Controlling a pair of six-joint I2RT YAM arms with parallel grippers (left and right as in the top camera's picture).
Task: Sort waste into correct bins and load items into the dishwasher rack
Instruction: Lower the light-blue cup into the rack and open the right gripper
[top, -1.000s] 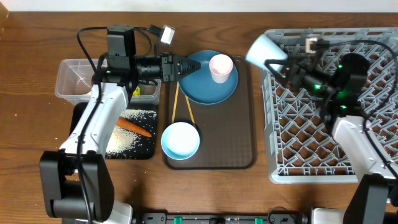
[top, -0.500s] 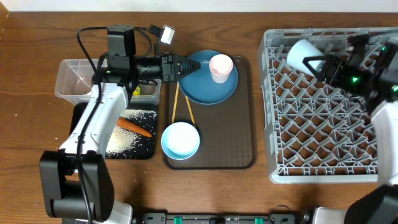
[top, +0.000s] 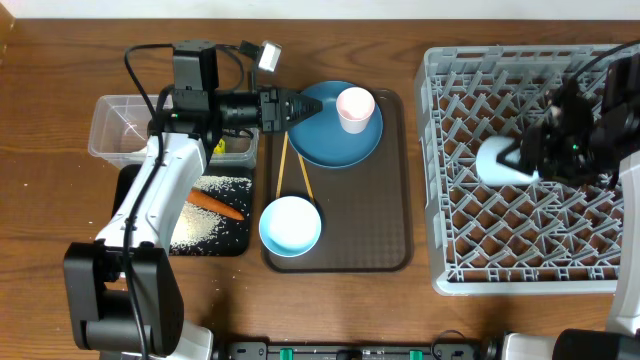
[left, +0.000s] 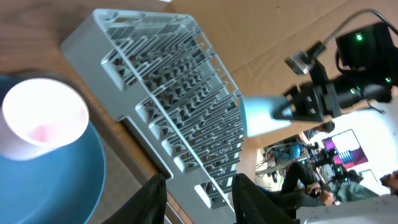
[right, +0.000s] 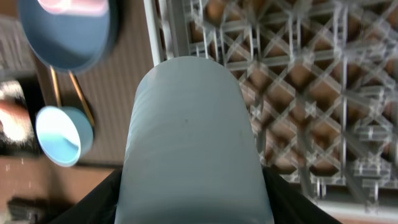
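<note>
Right hand (top: 515, 158) holds light-blue cup (top: 492, 160) sideways, seemingly above rack (top: 470, 250).

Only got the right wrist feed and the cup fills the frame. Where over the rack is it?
Observer: Overhead shows the light-blue cup lying sideways in the right gripper, over the left half of the dishwasher rack.
Operator: Left arm in the way?
Observer: No. The left gripper is at the left rim of the blue plate, across the brown tray from the rack.
Operator: Holding the plate?
Observer: The left wrist view shows its fingers apart, with nothing between them.
</note>
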